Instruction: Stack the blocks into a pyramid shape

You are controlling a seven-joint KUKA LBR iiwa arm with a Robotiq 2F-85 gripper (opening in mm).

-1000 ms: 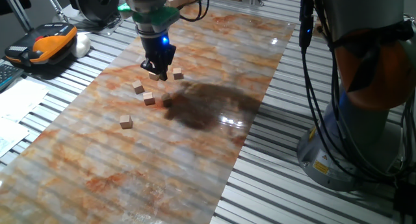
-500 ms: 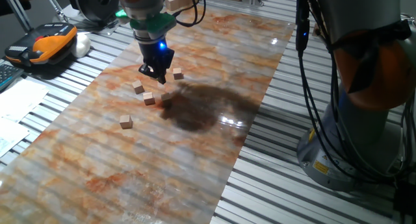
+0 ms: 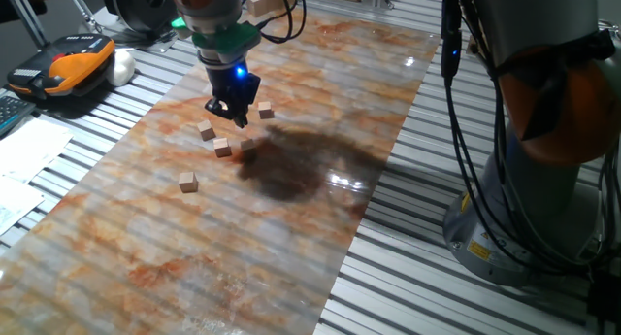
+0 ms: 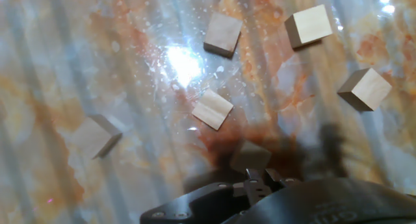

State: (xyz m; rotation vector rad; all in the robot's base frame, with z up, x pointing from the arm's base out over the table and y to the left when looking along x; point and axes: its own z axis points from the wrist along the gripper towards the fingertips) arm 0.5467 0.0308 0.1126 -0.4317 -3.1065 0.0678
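Six wooden cubes [image 4: 212, 110] show in the hand view; the fixed view shows only five [image 3: 188, 183].

Six small plain light-brown wooden blocks lie apart and unstacked in the hand view: one at centre [image 4: 212, 109], others at twelve [image 4: 223, 34], one [image 4: 308, 25], two-thirty [image 4: 364, 89] and eight [image 4: 96, 135]. The sixth [image 4: 251, 156] sits at six (shadowed, edges unclear).

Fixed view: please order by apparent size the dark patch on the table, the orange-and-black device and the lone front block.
Largest: the dark patch.
Next: the orange-and-black device, though it lies farther away.
Smallest by far: the lone front block.
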